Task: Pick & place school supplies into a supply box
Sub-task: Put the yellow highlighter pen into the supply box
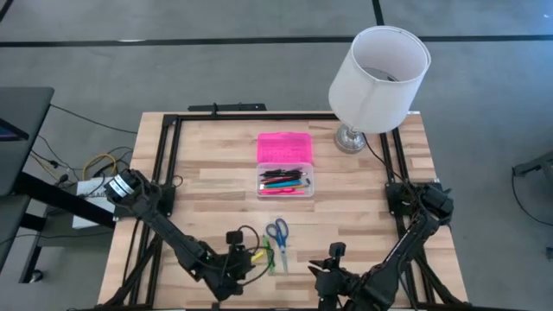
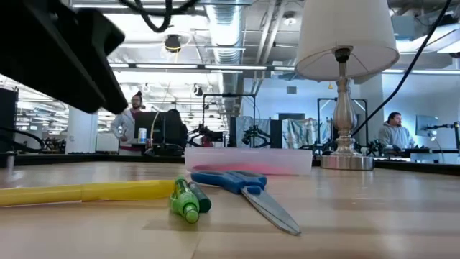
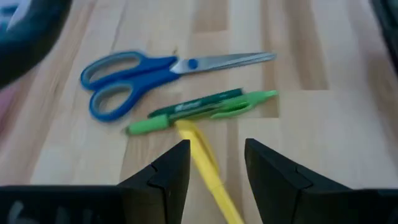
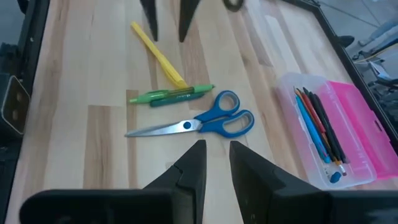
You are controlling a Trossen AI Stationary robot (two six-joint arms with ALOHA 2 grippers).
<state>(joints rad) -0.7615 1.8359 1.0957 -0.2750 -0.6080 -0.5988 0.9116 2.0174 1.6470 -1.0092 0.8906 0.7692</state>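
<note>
A yellow pen (image 3: 202, 162) lies flat on the wood with two green pens (image 3: 205, 107) across its far tip and blue-handled scissors (image 3: 155, 71) just beyond. My left gripper (image 3: 217, 158) is open, its fingers on either side of the yellow pen near the table's near edge, touching nothing that I can see. My right gripper (image 4: 217, 155) is open with a narrow gap and hovers to the right of the scissors (image 4: 205, 123). The supply box (image 1: 285, 180) sits mid-table: its clear base holds several pencils, and its pink lid (image 1: 283, 147) is laid open toward the far edge.
A white-shaded lamp (image 1: 378, 78) stands on the table's far right corner, right of the box. Black frame rails (image 1: 168, 164) run along the left, right and far sides. Bare wood lies between the loose supplies and the box. People and desks show in the room beyond.
</note>
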